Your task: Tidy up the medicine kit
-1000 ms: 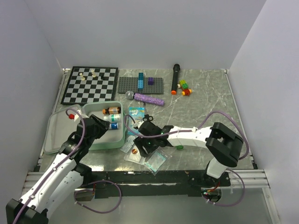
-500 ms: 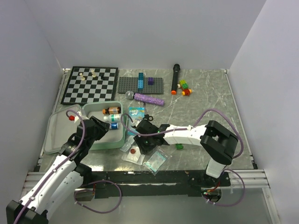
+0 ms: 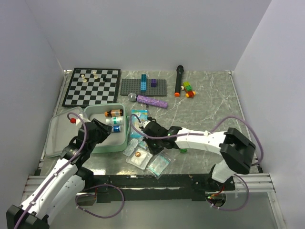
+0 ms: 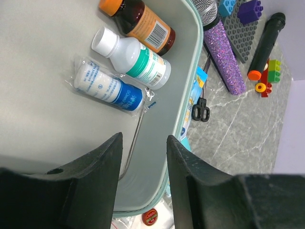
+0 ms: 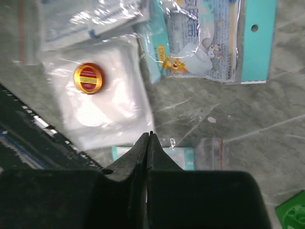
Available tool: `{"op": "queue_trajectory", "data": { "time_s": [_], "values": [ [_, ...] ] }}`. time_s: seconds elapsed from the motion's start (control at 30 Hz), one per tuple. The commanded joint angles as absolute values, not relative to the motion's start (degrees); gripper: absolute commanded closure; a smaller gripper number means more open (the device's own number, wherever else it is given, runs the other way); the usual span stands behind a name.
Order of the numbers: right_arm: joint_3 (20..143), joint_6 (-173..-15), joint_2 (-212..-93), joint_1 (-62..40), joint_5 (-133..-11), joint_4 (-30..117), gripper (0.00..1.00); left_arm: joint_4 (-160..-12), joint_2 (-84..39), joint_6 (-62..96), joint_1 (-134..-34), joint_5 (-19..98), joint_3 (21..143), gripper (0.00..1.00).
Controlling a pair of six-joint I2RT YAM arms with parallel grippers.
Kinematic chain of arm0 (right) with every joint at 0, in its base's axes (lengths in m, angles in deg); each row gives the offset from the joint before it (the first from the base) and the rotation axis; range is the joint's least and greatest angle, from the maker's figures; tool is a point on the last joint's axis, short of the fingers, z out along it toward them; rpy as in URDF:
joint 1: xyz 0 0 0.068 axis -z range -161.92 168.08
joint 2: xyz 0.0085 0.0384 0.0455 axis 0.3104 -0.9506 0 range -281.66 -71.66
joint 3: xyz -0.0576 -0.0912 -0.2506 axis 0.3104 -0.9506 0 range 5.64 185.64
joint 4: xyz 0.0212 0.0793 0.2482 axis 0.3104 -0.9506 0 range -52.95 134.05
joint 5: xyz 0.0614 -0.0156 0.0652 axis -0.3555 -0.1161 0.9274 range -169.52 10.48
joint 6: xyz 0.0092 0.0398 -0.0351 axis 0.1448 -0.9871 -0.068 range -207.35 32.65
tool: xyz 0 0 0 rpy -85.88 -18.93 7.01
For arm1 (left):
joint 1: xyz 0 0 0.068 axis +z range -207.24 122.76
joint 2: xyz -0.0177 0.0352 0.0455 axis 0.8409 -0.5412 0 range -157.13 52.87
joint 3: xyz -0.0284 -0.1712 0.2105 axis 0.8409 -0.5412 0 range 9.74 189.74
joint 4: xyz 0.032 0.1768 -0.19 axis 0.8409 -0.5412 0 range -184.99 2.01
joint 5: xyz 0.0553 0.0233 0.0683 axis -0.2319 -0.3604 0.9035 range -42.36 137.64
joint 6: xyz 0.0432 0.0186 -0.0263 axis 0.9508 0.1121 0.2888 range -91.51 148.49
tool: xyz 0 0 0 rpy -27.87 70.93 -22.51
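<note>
Top external: I see the kit open at worktop left, three containers inside, pouches yet unpacked; left gripper apart above it, right gripper closed over pouches.

Mint-green rounded plastic box is showing plain grey lining inside. Brown glass bottle is carrying an orange cap and an orange label. White plastic bottle is wearing a green band. Pouched tube is running white into blue. Flat chessboard is showing black-and-white checks. Studded building plate is reading grey. Glitter microphone is sparkling purple. Small round tin is showing red, with a gold rim. Plastic packet is showing teal with a cartoon print. Marble tabletop is showing grey with white veins.
</note>
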State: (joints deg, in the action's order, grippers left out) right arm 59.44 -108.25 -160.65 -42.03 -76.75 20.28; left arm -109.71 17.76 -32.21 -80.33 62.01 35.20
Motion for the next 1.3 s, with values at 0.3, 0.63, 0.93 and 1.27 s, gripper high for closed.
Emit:
{"op": "queue_trajectory", "data": {
  "time_s": [0.3,0.63,0.93,1.27],
  "values": [
    [65.0,-105.2,-163.6,-41.9,-74.2,20.9,0.54,-108.6,17.8,-32.2,-80.2,61.3,35.1,0.53],
    [68.0,-104.7,-170.6,-41.9,-71.7,20.3,0.55,-108.6,18.1,-32.6,-80.2,61.3,34.4,0.53],
    [64.4,-105.3,-170.5,-41.9,-72.0,19.6,0.92,-108.5,18.3,-32.4,-80.2,61.3,34.1,0.53],
    [64.1,-104.0,-158.4,-41.2,-82.4,12.3,1.00,-107.9,18.2,-32.3,-80.2,61.3,34.2,0.53]
  ]
}}
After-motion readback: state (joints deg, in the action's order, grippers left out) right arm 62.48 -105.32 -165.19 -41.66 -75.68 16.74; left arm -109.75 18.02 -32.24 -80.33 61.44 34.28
